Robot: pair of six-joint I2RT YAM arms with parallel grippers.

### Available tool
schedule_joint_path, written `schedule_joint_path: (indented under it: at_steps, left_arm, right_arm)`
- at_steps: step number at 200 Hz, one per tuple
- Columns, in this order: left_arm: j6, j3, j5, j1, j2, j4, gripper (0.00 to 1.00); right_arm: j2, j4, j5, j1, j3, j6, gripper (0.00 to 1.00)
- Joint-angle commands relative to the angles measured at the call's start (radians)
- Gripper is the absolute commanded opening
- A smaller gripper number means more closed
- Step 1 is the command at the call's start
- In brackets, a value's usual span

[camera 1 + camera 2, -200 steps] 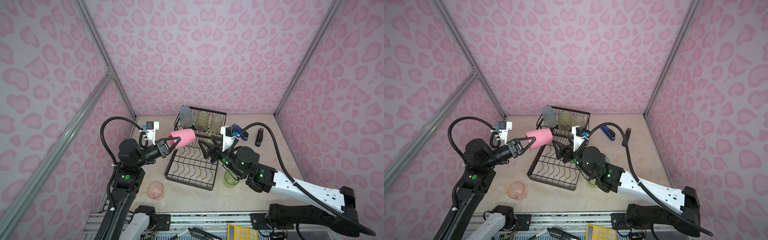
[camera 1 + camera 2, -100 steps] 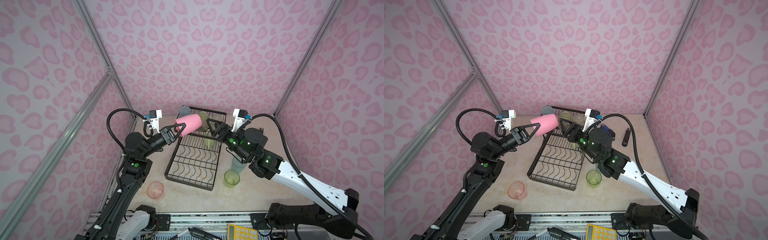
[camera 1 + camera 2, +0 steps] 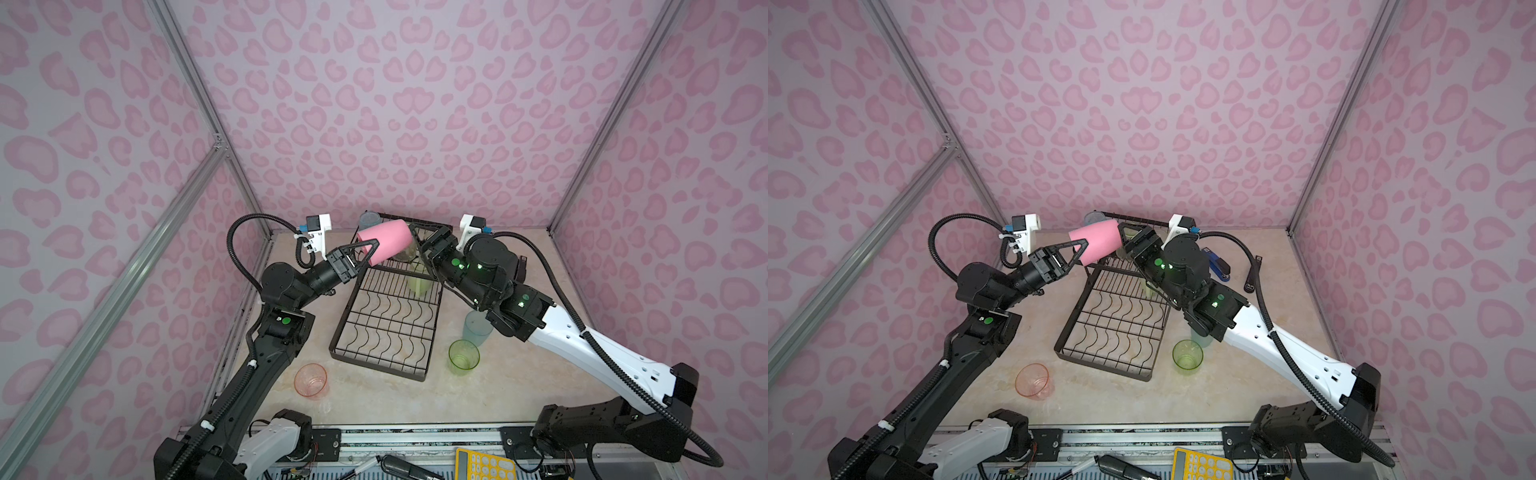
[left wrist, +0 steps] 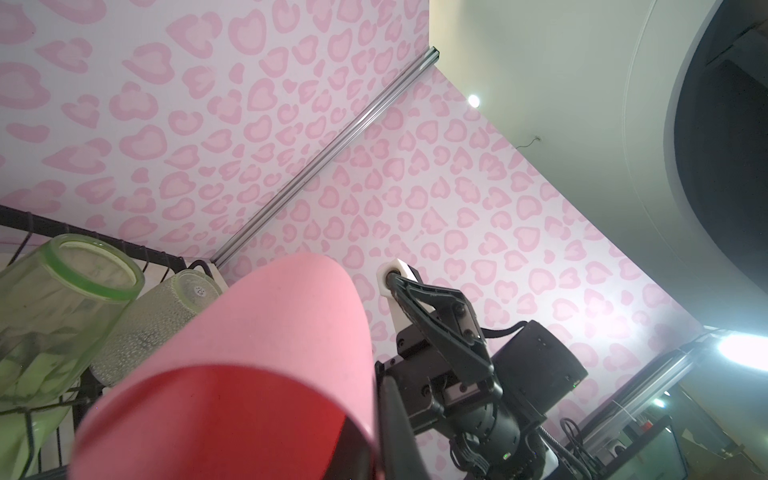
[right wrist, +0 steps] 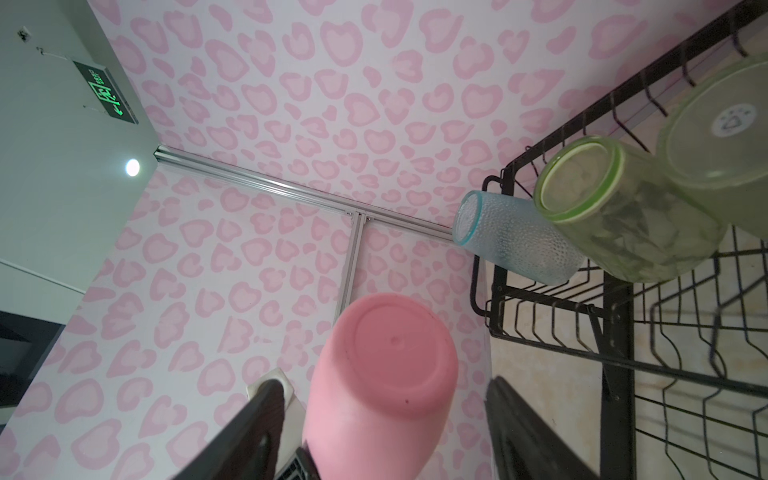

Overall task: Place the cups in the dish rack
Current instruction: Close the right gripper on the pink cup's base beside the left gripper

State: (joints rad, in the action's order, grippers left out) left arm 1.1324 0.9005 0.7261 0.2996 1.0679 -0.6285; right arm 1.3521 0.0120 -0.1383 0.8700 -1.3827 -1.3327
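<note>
Desk (image 3: 374, 399): three loose cups (image 3: 463, 355) lie unloaded, lower frame. Dish rack (image 3: 386, 332), centre: three cups (image 5: 615, 208) upturned in its raised basket (image 5: 497, 291). Your left gripper (image 3: 372, 246) pinches the pink cup (image 3: 388, 245), upper centre; your right gripper (image 5: 382, 386), spread, flanks its base.

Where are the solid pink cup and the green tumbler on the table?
solid pink cup (image 3: 388, 245), in a top view, side wall
green tumbler (image 3: 464, 357), in a top view, inner bottom

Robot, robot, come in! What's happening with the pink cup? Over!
Left gripper shut on pink cup, rim grip, aloft. Right gripper open, straddling its base. Green cup close by in dish rack.
</note>
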Motion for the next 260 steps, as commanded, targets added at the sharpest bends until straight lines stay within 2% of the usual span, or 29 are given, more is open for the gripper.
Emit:
schedule_joint_path:
  at_steps: [1,85,178,211,237,260]
  left_arm:
    - [0.013,-0.01,0.012,0.002,0.009,-0.099,0.06]
    - [-0.015,-0.012,0.046,0.01,0.023,-0.103,0.06]
    - [-0.034,-0.014,0.05,0.019,0.043,-0.117,0.06]
    - [-0.036,-0.011,0.055,0.021,0.049,-0.114,0.06]
    - [-0.048,-0.005,0.056,0.021,0.044,-0.087,0.16]
    - [-0.071,0.0,0.056,0.021,0.035,-0.044,0.35]
  right_arm:
    - [0.019,0.076,-0.035,-0.002,-0.038,-0.078,0.76]
    - [0.142,0.211,-0.006,-0.003,-0.207,-0.154,0.75]
    - [0.201,0.163,0.006,0.021,-0.23,-0.195,0.75]
    - [0.203,0.127,0.006,0.022,-0.212,-0.195,0.61]
    - [0.193,0.061,-0.002,0.021,-0.172,-0.187,0.56]
    - [0.181,0.041,-0.023,0.022,-0.154,-0.167,0.54]
